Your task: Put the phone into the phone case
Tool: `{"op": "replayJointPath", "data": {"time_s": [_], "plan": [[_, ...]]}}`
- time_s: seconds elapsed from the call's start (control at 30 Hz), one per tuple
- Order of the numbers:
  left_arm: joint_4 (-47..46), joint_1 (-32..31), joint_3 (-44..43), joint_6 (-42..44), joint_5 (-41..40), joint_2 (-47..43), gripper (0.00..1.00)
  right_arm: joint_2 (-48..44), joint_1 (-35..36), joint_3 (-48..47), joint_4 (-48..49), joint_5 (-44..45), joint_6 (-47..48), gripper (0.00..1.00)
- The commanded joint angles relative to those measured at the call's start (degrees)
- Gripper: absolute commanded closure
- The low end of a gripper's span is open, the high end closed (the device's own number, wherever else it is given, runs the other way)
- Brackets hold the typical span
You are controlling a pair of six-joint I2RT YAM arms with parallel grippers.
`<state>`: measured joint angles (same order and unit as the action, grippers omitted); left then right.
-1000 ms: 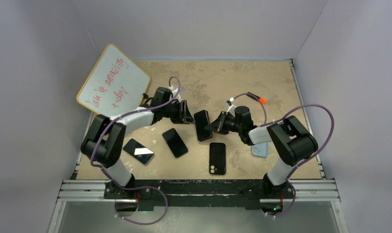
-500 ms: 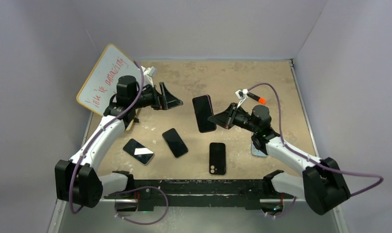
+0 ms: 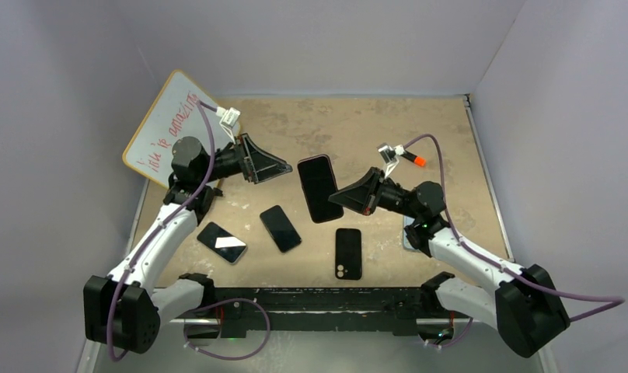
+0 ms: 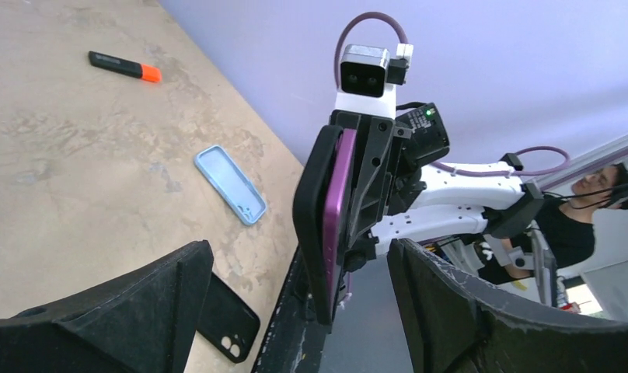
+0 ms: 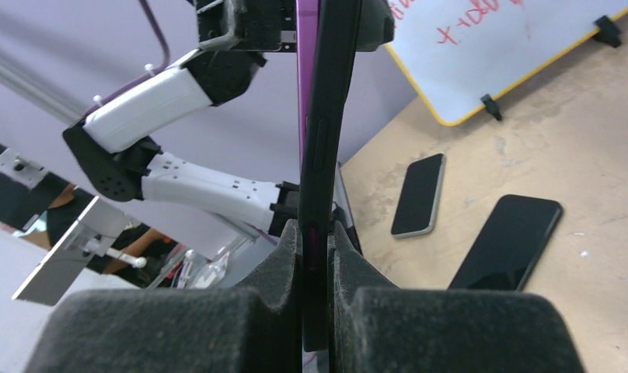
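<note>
Over the tan, stained tabletop [image 3: 451, 124], my two arms face each other at mid-frame. My right gripper [image 3: 333, 198] is clamped on the lower right edge of the dark slab phone with a purple rim [image 3: 316, 189] and holds it in the air between the arms. My left gripper [image 3: 276, 165], left of centre, has its jaws wide apart, grips nothing, and points at the phone from nearby.

I judge the phone to be lifted but not yet fully in the black case held with it. Next I must bring my left gripper to it in the air, to work it fully into that case.

Around me:
- The white board with yellow frame and red writing [image 3: 179, 128] leans at upper left.
- Two loose black phones [image 3: 280, 228] lie lower left of centre.
- The black soft phone case with camera cutout [image 3: 348, 252] lies at lower centre, just below the held phone.
- The pale blue phone case [image 4: 229, 184] lies largely under my right arm.
- The black marker with orange cap [image 3: 412, 158] sits upper right of centre, well clear.
</note>
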<state>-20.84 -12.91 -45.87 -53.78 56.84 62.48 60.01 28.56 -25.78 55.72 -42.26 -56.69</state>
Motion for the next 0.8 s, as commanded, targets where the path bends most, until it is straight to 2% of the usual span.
{"op": "replayJointPath", "data": {"time_s": [0.0,0.33,0.77], "plan": [[-14.6,-0.1,2.1,-9.1,1.6,0.2,0.12,1.1,1.9,-2.8,10.6,-1.0,-3.9,1.0],[-25.7,-0.2,4.2,-19.1,2.2,3.5,0.16,4.0,3.9,-4.2,11.3,0.4,-3.5,1.0],[-21.9,-1.3,5.7,-15.6,1.4,3.2,0.17,6.7,4.4,-4.5,14.8,1.0,-4.5,1.0]]}}
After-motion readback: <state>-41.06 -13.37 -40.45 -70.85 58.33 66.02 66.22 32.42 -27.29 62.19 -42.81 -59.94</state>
